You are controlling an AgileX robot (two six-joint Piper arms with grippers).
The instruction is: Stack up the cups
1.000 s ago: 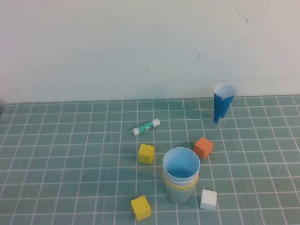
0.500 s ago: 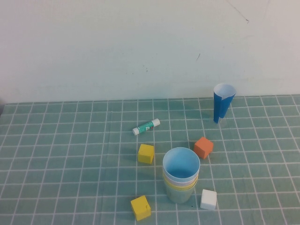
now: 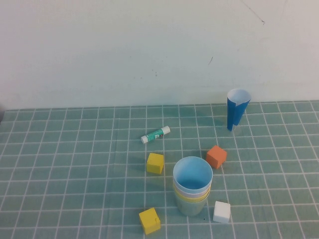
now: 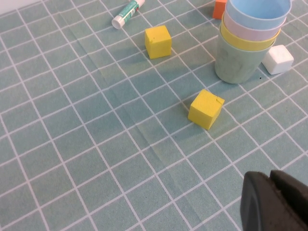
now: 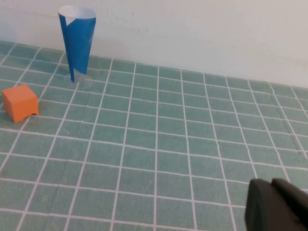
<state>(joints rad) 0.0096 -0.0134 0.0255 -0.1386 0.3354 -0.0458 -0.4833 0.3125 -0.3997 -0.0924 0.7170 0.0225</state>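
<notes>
Four cups nested in one stack (image 3: pixel 192 191): light blue cup (image 3: pixel 192 174) on top, then pale pink, yellow, pale green at base. Stack at 6 o'clock of mat, between white cube (image 3: pixel 222 211) and yellow cube (image 3: pixel 149 220). Stacking looks finished, nothing left. Left gripper (image 4: pixel 276 202), right gripper (image 5: pixel 276 206) clear of table, holding nothing; jaws fully shut.
</notes>
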